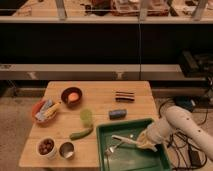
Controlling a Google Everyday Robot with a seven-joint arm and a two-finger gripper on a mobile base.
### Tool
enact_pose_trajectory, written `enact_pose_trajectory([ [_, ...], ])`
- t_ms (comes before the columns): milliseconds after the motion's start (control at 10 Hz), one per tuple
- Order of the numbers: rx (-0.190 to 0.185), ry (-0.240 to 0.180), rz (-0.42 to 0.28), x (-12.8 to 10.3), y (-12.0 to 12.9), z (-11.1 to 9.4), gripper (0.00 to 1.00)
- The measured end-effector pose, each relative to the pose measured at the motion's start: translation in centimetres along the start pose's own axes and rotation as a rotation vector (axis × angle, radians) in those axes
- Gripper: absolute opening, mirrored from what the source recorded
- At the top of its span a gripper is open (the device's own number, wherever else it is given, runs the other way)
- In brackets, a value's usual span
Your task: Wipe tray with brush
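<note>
The dark-green tray (150, 161) lies at the table's front right corner. My gripper (144, 142) is low over the tray's right half, and the white arm (182, 125) reaches in from the right. The gripper is shut on the handle end of the whitish brush (125, 140). The brush stretches left across the tray's middle, with its far tip near the tray floor. A small silver fork (111, 148) lies in the tray just below the brush tip.
On the wooden table (100, 102) left of the tray are a green cucumber (81, 133), a green cup (86, 117), a metal cup (66, 149) and a white cup of dark fruit (46, 146). Behind the tray are a blue object (117, 113), a dark bar (124, 96), a bowl (71, 95) and a red basket (45, 110).
</note>
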Motion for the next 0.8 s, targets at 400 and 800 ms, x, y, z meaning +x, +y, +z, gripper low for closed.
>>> enact_pose_trajectory([
  [400,-0.047,-0.019,-0.039,-4.8,3.3,2.6,0.00],
  [800,-0.129,-0.080,-0.143,-12.8,5.1,7.0,0.00],
])
